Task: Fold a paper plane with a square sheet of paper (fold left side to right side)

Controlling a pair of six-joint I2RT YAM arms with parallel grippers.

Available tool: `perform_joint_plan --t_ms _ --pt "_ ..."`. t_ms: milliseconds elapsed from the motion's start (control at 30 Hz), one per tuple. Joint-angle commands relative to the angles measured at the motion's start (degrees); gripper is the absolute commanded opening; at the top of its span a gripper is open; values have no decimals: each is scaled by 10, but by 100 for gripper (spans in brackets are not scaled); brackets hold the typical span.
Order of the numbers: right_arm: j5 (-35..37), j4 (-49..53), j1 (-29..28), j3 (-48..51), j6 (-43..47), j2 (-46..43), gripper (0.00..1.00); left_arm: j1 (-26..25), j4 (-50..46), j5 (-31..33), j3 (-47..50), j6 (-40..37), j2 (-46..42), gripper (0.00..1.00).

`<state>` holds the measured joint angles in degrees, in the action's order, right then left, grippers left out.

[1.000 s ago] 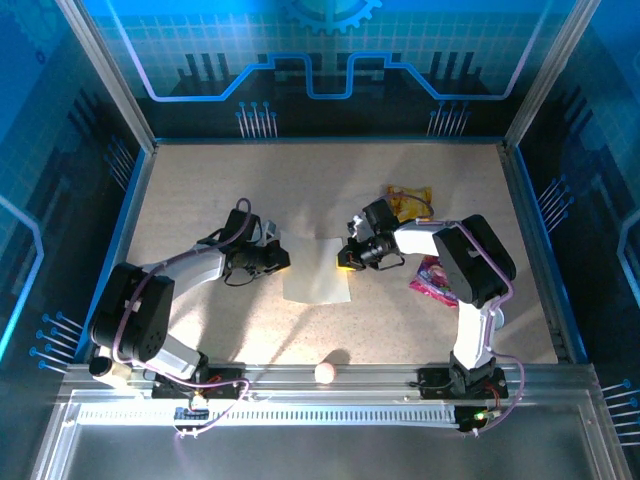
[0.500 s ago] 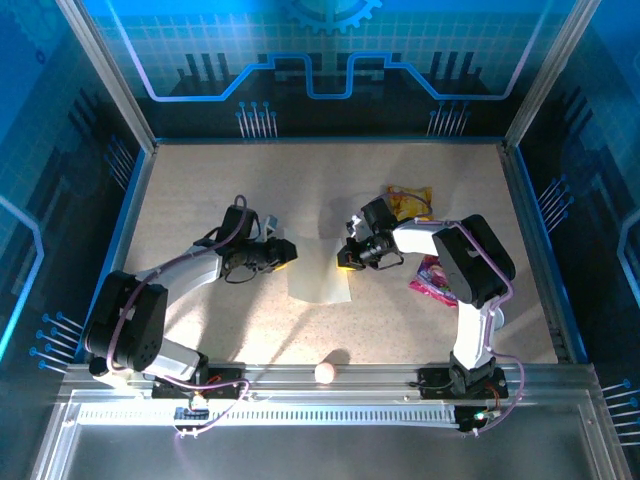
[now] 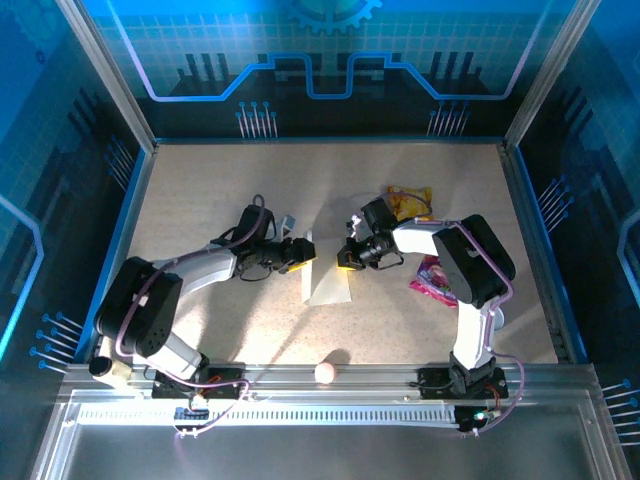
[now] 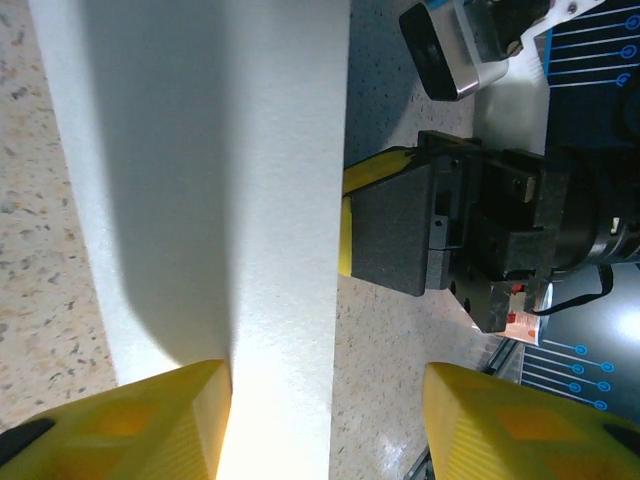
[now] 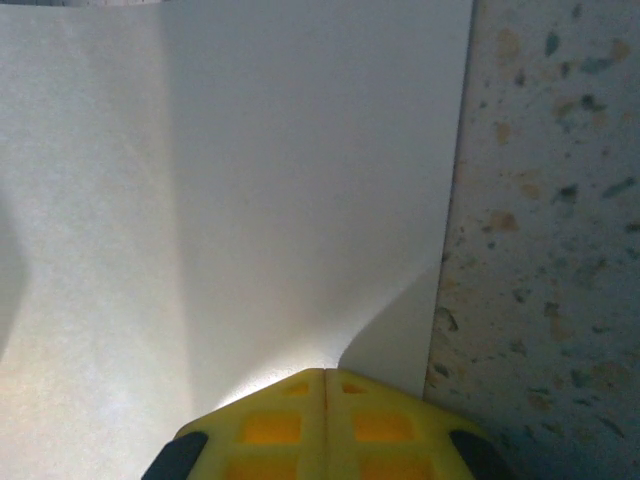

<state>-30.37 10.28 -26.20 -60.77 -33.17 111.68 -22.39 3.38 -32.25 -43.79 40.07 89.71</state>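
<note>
Arms (image 3: 205, 268) angle inward; left pincer (image 4: 325, 392) parted, right pincer (image 5: 325, 385) closed atop paper (image 5: 250, 180).

Sheet: square sheet of paper (image 3: 330, 285), thin, plain white, unprinted
Outline: narrower than a square seen from above, long edges running away from both pincers' bases
Left side: raised, standing as a curved flap in the gap between the spread fingers of the left pincer (image 3: 303, 256)
Right side: lying flat, under the closed tips of the right pincer (image 3: 345, 263), just inside the sheet's right edge
Bend: soft and rounded, one face in shadow, the other brightly lit
</note>
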Motion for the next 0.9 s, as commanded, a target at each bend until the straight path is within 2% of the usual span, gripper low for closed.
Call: perform_joint_plan --t_ms 0,200,600,867 --pt "38 34 -9 13 4 10 0 -10 21 -11 -23 6 18 56" --pt "35 27 -9 16 1 9 0 -22 22 -6 -34 4 37 56" --pt "35 22 -10 16 -2 9 0 -40 35 3 -49 6 77 19" --pt "32 16 -9 19 -6 5 0 -47 36 7 -49 5 89 2"
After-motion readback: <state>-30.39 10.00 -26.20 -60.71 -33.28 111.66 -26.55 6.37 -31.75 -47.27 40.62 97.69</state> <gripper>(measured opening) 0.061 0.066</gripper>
